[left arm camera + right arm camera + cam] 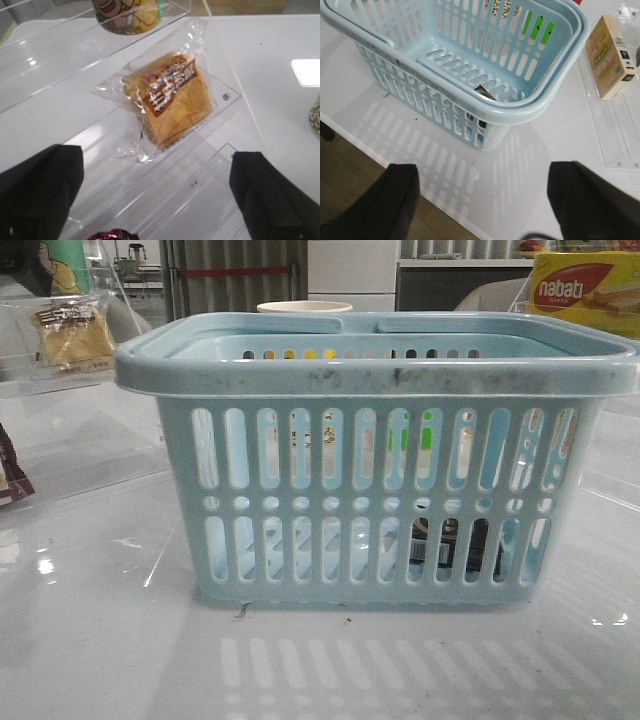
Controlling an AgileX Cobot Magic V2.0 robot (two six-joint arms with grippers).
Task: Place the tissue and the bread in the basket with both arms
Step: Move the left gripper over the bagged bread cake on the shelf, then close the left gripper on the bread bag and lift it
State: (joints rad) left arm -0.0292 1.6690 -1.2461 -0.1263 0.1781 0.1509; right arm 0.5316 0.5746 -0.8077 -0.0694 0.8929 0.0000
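Left gripper (156,190) spread wide — bread (170,100) lies just beyond

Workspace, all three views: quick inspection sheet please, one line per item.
Surface: white glossy table, small specks near the basket.
Basket: light blue, upright, rim scuffed.
Tissue: dark pack on the basket floor, seen through the slots.
Bread: in its clear packet on a clear acrylic shelf, outside the basket.
Clutter: nabati box, tan box, dark red-brown packet.
Left gripper: open, empty, above the bread.
Right gripper: open, empty, beside the basket.
Cables: a black one at the bottom edge of the right wrist view.
Surroundings: wood floor, cabinets behind.
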